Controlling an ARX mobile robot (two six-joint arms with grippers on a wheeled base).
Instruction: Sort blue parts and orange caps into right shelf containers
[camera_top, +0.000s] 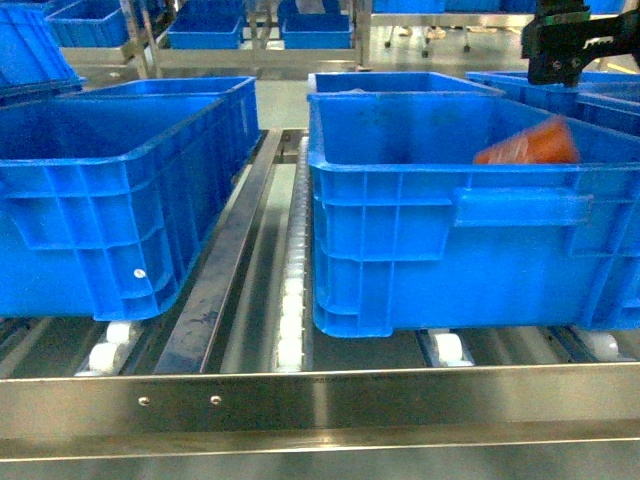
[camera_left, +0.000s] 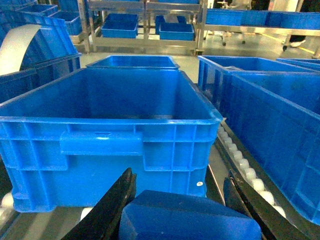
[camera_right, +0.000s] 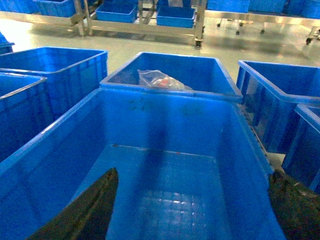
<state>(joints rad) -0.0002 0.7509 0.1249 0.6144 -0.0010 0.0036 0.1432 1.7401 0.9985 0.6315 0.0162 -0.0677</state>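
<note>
Nearest me, my left hand (camera_left: 182, 210) grips a blue part (camera_left: 190, 217) between its fingers, just short of the left crate (camera_left: 110, 135). Farther on, my right hand (camera_right: 192, 205) hangs spread wide over the right crate (camera_top: 470, 240), with an orange cap (camera_top: 530, 145) blurred in mid-air below it. Behind, another crate (camera_right: 170, 80) holds a crumpled plastic bag (camera_right: 160, 80).

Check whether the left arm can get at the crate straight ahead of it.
Probably yes: the left gripper, shut on a blue part, faces the open-topped crate with nothing between; it likely must lift over the rim.
</note>
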